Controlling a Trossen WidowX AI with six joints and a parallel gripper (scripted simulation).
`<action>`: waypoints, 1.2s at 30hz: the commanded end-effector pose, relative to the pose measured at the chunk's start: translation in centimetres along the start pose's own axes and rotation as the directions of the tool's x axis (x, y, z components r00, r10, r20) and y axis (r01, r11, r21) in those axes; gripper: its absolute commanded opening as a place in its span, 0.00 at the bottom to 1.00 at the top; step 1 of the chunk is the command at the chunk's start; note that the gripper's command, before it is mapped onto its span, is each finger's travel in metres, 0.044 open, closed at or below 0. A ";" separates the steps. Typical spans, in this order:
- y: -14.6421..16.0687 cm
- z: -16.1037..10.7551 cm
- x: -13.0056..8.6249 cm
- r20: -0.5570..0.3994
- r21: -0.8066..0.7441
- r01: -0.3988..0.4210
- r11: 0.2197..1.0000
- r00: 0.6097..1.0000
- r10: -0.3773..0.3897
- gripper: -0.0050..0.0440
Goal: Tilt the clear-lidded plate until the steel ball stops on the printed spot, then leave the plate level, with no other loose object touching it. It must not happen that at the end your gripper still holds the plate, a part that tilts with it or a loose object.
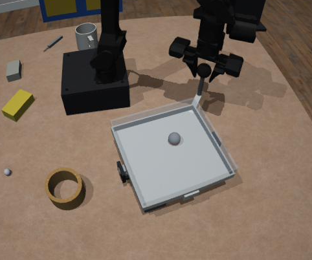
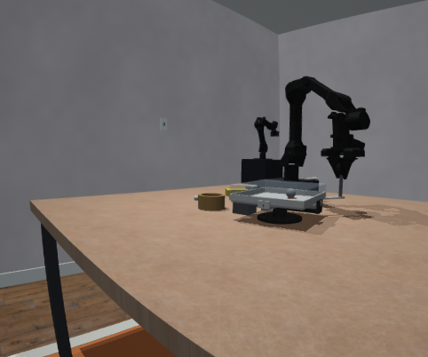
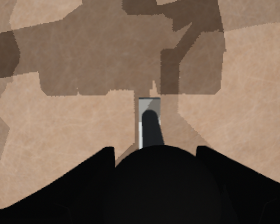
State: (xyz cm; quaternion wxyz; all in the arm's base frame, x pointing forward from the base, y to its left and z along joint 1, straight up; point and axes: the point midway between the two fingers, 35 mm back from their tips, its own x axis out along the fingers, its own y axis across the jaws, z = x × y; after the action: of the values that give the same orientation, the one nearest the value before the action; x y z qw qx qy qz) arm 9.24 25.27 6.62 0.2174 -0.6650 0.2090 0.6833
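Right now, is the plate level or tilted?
Level, as far as visible. In the exterior view the plate has its rim horizontal on its stand, and the steel ball rests mid-plate.

The jaws (image 1: 203,75) stand round the knob (image 1: 204,70) of the plate's handle, a little apart from it on each side. Below and ahead of them lies the plate (image 1: 129,153) under its lid. Behind and to one side the base block (image 1: 79,92) blocks passage. Beyond the jaws' outer side the counter (image 1: 274,163) carries only shadow.
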 end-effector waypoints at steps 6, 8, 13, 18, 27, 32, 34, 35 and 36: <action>0.1 -0.1 0.1 -0.004 -0.002 -0.004 1.000 1.000 0.004 0.71; 0.1 -0.1 0.1 -0.004 -0.002 -0.004 1.000 1.000 0.004 0.71; 0.1 -0.1 0.1 -0.004 -0.002 -0.004 1.000 1.000 0.004 0.71; 0.1 0.0 -0.4 -0.032 -0.002 -0.006 1.000 0.999 0.006 0.71; 0.1 0.0 -1.6 -0.032 -0.002 -0.006 1.000 0.999 0.006 0.71; 0.1 0.0 -2.4 -0.032 -0.002 -0.006 1.000 0.999 0.006 0.71; 0.1 0.0 -2.8 -0.032 -0.002 -0.006 1.000 0.999 0.006 0.71; 0.1 0.0 -2.9 -0.032 -0.002 -0.006 1.000 0.999 0.006 0.71; 0.1 0.0 -2.9 -0.032 -0.002 -0.006 1.000 0.999 0.006 0.71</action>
State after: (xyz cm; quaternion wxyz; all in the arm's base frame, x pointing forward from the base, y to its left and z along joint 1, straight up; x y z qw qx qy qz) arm 9.17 25.10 8.92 0.2076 -0.6743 0.2162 0.6749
